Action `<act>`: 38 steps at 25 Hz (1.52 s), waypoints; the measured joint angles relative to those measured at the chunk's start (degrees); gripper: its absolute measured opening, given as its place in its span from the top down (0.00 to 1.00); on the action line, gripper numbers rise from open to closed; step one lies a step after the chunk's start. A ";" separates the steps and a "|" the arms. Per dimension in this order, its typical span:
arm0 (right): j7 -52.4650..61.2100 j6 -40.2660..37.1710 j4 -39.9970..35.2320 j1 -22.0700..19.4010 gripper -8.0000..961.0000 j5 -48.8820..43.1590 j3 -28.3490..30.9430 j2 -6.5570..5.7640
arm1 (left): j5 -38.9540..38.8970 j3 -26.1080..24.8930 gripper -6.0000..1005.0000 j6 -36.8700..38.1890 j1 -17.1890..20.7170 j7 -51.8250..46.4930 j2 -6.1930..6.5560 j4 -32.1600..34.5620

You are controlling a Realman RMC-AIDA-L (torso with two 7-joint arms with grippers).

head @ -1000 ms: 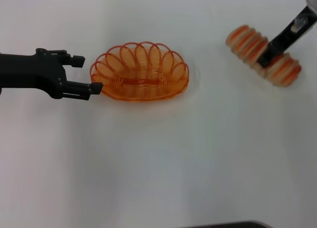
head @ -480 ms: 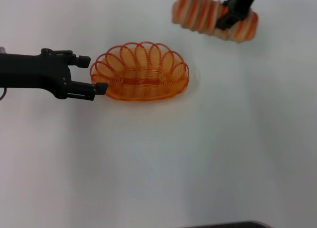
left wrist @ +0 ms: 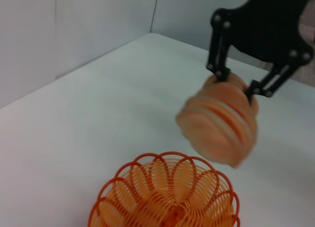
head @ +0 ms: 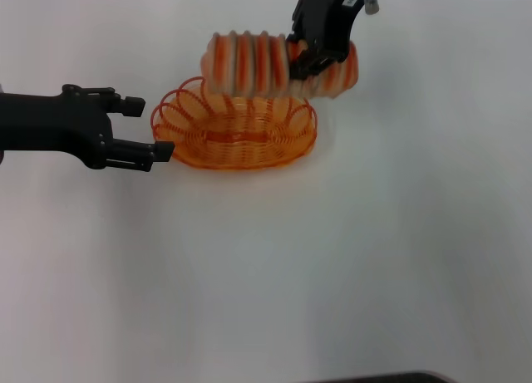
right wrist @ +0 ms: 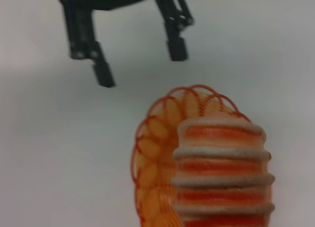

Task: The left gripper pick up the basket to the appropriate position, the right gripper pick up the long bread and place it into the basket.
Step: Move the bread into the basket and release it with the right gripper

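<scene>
You can see the right gripper (head: pixel 306 57) up in the air at the far side of the white table (head: pixel 332 258), and its two fingers are clamped on the long bread (head: pixel 249 63), near the end of the loaf that lies on the robot's right. The bread hangs above the back rim of the basket (head: pixel 235 138) and does not touch it; it lies almost level, along the same direction as the basket, and in the head view it covers part of the far loops. The left wrist view shows the same thing from the side: the right gripper (left wrist: pixel 236 81) holds the bread (left wrist: pixel 219 121) from above, with the basket (left wrist: pixel 165 197) lower and nearer to the camera. The basket stands flat on the table with nothing in it. The left gripper (head: pixel 152 127) is low over the table, just beside the left end of the basket, and its fingers are apart, with both short of that end; they are not closed on the wire.
</scene>
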 joint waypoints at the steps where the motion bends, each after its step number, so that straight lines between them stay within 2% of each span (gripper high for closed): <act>1: 0.10 -0.01 0.04 -0.08 0.63 0.44 -0.33 0.00 | 0.02 -0.16 0.12 -0.12 0.14 0.01 0.01 0.24; 6: 0.26 0.29 0.48 -1.06 0.71 1.43 -1.97 0.45 | 0.09 -0.17 0.12 -0.57 0.24 0.08 0.03 0.44; 12: 0.47 4.55 0.67 -3.33 0.75 3.84 -6.44 0.54 | 0.15 0.01 0.12 -0.71 0.10 0.10 0.03 0.44; 17: 0.14 9.65 1.47 -4.75 0.75 5.21 -8.30 0.67 | 0.16 0.00 0.12 -0.71 -0.02 -0.01 0.03 0.43; 20: 0.48 13.63 2.01 -6.00 0.75 7.61 -11.81 0.71 | 0.16 0.01 0.12 -0.71 -0.10 -0.02 0.03 0.42; 28: 0.32 14.77 2.80 -5.98 0.75 10.16 -12.96 0.81 | 0.16 0.09 0.12 -0.71 -0.24 -0.03 0.03 0.41; 33: 0.86 14.30 2.80 -6.00 0.69 10.91 -13.29 0.79 | 0.16 0.10 0.12 -0.71 -0.25 -0.03 0.03 0.41; 38: 1.57 14.63 2.80 -6.37 0.48 10.95 -13.45 0.71 | 0.12 0.03 0.12 -0.71 -0.25 0.16 0.03 0.41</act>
